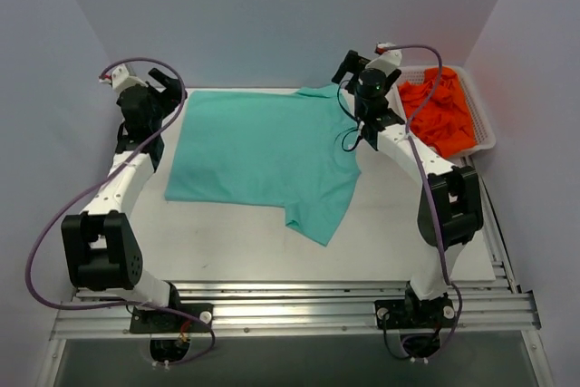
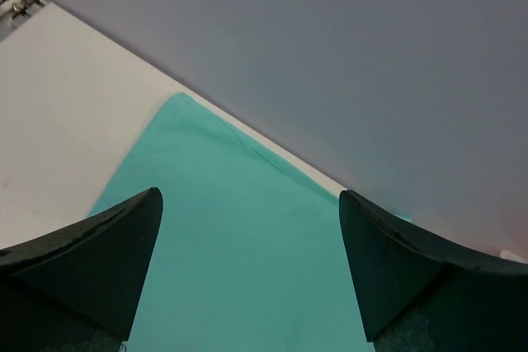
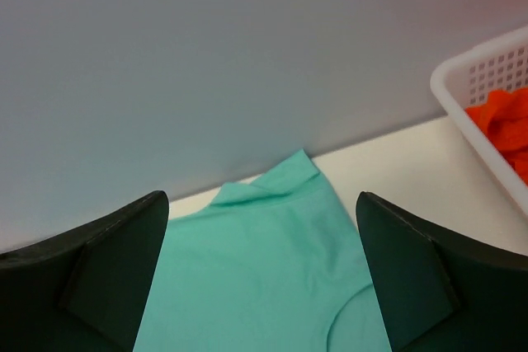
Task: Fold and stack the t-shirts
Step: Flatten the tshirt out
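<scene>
The teal-green t-shirt (image 1: pixel 263 156) lies spread flat on the white table (image 1: pixel 227 242), one sleeve pointing to the near right, the other bunched against the back wall. My left gripper (image 1: pixel 168 86) is open and empty above the shirt's far left corner; the cloth shows between its fingers in the left wrist view (image 2: pixel 239 245). My right gripper (image 1: pixel 349 68) is open and empty above the far right sleeve, which shows in the right wrist view (image 3: pixel 272 253). Orange t-shirts (image 1: pixel 442 113) lie crumpled in a basket.
A white perforated basket (image 1: pixel 483 120) stands at the table's far right and holds the orange cloth; its corner shows in the right wrist view (image 3: pixel 483 72). Grey walls close in the back and both sides. A metal rail (image 1: pixel 290 301) runs along the near edge.
</scene>
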`<state>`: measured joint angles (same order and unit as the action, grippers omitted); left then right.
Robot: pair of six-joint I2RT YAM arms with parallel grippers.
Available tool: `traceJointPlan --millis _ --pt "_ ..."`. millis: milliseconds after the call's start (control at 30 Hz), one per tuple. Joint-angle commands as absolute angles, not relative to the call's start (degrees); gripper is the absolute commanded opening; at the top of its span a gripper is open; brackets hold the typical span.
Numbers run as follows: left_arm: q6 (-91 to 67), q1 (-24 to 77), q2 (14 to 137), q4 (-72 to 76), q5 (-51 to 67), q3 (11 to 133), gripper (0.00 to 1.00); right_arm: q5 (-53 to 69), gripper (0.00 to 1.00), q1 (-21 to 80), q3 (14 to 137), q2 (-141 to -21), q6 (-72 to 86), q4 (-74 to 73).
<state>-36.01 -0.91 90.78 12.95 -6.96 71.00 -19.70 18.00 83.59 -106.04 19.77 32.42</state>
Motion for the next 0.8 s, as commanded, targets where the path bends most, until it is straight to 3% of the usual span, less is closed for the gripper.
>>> traceJointPlan --millis 0,100,233,333,433,467,533,567,600,667,700,767 --pt "-37.8 2.7 87.0 15.6 -10.1 61.3 0.97 -17.1 0.92 18.0 75.1 -104.6 25.5 30.9" --pt "-40.5 5.6 85.5 14.1 -13.1 54.6 0.97 -12.4 0.91 19.1 67.8 -103.3 30.7 32.6" --pt "-46.5 6.1 87.4 11.2 -12.4 50.0 0.97 -17.3 0.91 21.6 64.6 -103.6 35.7 25.8" --pt "-48.4 6.2 89.0 13.5 -11.0 46.5 0.97 -14.9 0.84 21.9 60.1 -104.2 38.2 27.8" --pt "-48.5 6.2 90.3 14.4 -9.9 45.8 0.99 -11.5 0.51 23.1 57.9 -105.5 39.3 29.4" --pt "-48.3 6.2 90.6 15.1 -9.8 45.7 1.0 -11.7 0.34 23.6 57.1 -105.8 39.5 29.6" --pt "-48.2 6.1 91.9 15.7 -8.7 45.9 0.9 -12.2 0.24 24.7 56.5 -106.8 39.7 29.6" --pt "-48.0 6.2 92.5 15.7 -8.4 46.1 0.84 -12.1 0.11 24.8 55.7 -107.1 39.9 30.0" --pt "-47.8 6.2 93.6 15.7 -7.7 46.3 0.7 -11.5 0.06 24.9 55.4 -107.7 40.6 30.1" --pt "-48.0 6.2 94.7 15.9 -7.1 46.1 0.54 -10.8 0.0 24.9 53.8 -108.9 41.4 30.8" --pt "-48.1 6.2 95.5 16.1 -6.9 46.0 0.36 -10.8 0.0 24.9 53.2 -109.3 42.1 30.8" --pt "-48.3 6.2 96.6 16.2 -5.6 45.6 0.24 -10.9 0.0 24.8 51.8 -110.1 42.9 31.3"
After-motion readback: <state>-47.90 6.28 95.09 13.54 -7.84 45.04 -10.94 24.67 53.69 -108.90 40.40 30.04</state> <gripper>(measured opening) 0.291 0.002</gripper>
